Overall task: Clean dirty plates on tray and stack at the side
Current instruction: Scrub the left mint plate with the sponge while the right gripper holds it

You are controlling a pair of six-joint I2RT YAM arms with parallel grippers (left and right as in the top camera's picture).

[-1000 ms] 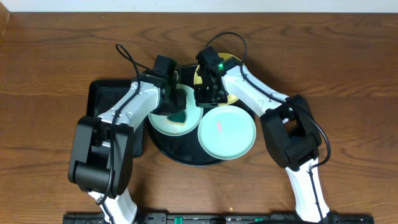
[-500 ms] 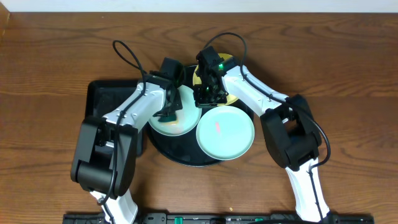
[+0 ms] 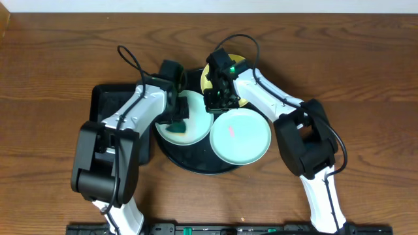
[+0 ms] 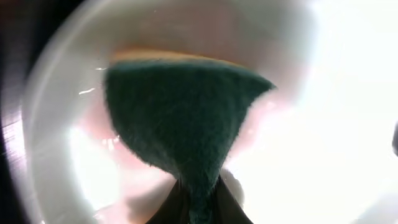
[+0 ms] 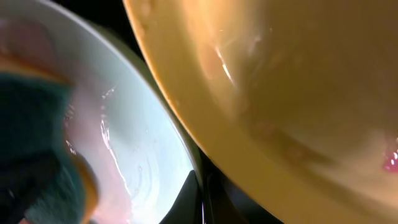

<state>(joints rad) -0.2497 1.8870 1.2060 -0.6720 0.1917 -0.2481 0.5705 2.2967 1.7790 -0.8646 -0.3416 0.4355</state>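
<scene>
Wooden table carries round black tray, rectangular black tray

Overhead, we see the bench evenly and softly lit, sharp, with only thin shadows hugging the tray. On the tray, our left wrist view is soft: the mint plate burns out to white glare, while the sponge keeps some texture. The right wrist view blurs too, small highlights on the yellow plate.
</scene>
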